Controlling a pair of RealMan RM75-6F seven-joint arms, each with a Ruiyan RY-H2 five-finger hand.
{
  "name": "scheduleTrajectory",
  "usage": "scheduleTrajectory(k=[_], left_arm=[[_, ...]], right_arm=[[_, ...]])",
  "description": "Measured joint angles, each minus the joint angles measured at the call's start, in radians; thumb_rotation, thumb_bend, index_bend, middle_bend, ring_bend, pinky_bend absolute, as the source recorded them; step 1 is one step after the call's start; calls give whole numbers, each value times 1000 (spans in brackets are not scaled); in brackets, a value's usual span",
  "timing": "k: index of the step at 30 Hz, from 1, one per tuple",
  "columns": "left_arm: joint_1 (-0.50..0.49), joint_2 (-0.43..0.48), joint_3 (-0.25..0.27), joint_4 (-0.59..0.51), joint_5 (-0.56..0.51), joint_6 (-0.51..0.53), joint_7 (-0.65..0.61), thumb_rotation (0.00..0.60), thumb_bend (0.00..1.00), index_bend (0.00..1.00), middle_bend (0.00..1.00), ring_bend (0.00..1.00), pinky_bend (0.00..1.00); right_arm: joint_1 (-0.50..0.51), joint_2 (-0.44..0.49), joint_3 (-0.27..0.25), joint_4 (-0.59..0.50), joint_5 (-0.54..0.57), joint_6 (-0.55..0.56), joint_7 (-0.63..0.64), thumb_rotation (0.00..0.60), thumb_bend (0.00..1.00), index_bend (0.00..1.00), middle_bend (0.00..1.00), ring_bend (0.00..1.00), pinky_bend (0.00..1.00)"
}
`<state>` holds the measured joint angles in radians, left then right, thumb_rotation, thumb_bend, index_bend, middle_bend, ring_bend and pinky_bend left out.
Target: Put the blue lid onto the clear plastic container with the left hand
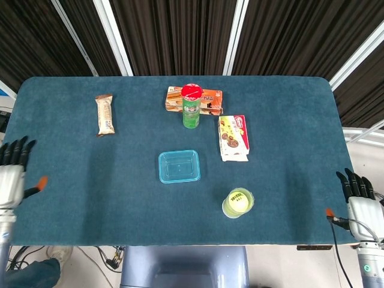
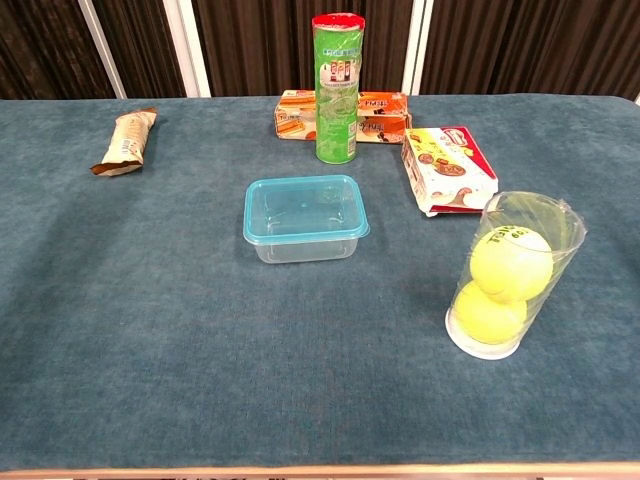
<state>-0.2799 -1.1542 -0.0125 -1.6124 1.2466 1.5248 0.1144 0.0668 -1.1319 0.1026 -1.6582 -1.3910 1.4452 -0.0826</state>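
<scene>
Flanking lidded container [image 2: 305, 217]: chips can [image 2: 336, 88], ball cup [image 2: 511, 275].

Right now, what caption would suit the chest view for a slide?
Blue-lidded clear plastic container sits closed on the teal table, beside a clear cup of tennis balls; no hands visible.

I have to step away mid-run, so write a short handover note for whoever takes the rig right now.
Left hand: open, holding nothing, fingers apart, over the table's left edge.
Right hand: open, holding nothing, beside the table's right edge.
Clear plastic container: mid-table, with the blue lid sitting flat on its top, seemingly closed.
Done: lid placement looks complete and both hands are clear of it.
Left: probably only a check that the lid is seated all round; the frames cannot confirm it snapped shut.
</scene>
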Motion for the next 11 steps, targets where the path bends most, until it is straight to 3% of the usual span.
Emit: scheduleTrajectory(k=[11], left_arm=[[95, -7, 17, 119, 39, -3, -208, 600, 255, 71, 0, 0, 0]], right_arm=[[11, 4, -8, 10, -33, -3, 12, 600, 291, 100, 0, 0, 0]])
